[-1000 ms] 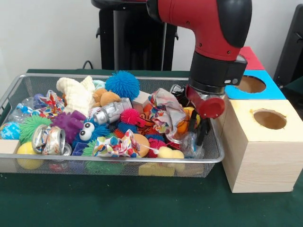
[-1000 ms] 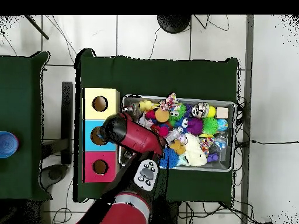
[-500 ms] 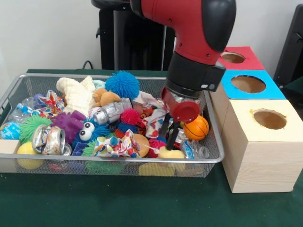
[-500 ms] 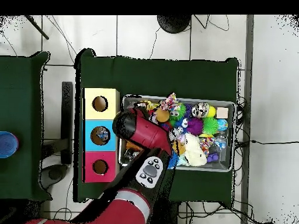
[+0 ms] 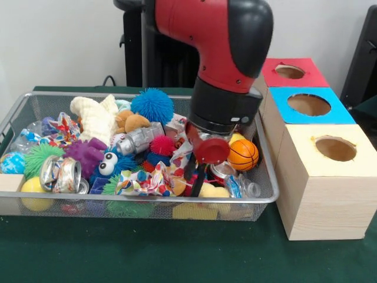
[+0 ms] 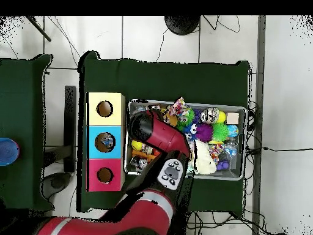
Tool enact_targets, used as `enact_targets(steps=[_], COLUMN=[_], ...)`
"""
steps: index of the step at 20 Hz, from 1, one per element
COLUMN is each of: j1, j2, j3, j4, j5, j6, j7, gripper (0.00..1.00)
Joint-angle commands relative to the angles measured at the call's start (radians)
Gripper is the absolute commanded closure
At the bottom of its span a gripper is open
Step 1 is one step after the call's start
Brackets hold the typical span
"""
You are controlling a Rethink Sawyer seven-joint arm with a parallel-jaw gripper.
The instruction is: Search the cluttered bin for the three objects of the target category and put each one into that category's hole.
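Note:
The wire-mesh bin (image 5: 147, 202) is full of toys; it also shows in the overhead view (image 6: 183, 103). One see-through bottle (image 5: 23, 140) with a blue-white label lies at the bin's left end. Another bottle (image 5: 238, 186) lies at the front right corner, just right of my gripper. My gripper (image 5: 194, 175) hangs under the red arm, right of the bin's middle. Its dark fingers are apart and reach down among the toys with nothing between them. In the overhead view the arm (image 6: 156, 131) hides the gripper. Something pale lies in the blue box's hole (image 6: 106, 142).
Three boxes with holes stand right of the bin: wooden (image 5: 334, 148), blue (image 5: 308, 105), red (image 5: 290, 72). An orange ball (image 5: 242, 154) lies beside the gripper. Crushed cans (image 5: 60, 174), paper wads (image 5: 143, 183) and spiky balls (image 5: 152, 105) fill the bin.
The arm has swung left in the front view, from the bin's right end by the boxes to right of its middle. The gripper is still at about the same height among the toys.

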State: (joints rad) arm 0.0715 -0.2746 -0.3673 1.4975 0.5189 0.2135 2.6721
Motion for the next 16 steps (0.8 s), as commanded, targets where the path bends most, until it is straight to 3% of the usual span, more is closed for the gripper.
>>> enact_targets(steps=[1,7,10,13,16], j1=[-0.198,-0.32,-0.338,-0.36,-0.385], j2=[-0.066,-0.149,-0.159,-0.18,-0.228], j3=[0.327,0.439,0.45,0.483,0.544], j4=[-0.049,-0.063,-0.102,-0.154,-0.201], j5=[-0.207,-0.37,-0.477,-0.627,-0.745], j6=[0.099,0.281,0.286,0.285,0.36], j7=[-0.314,-0.408,-0.454,-0.586,-0.755], gripper=[0.0,0.0,0.0,0.0,0.0])
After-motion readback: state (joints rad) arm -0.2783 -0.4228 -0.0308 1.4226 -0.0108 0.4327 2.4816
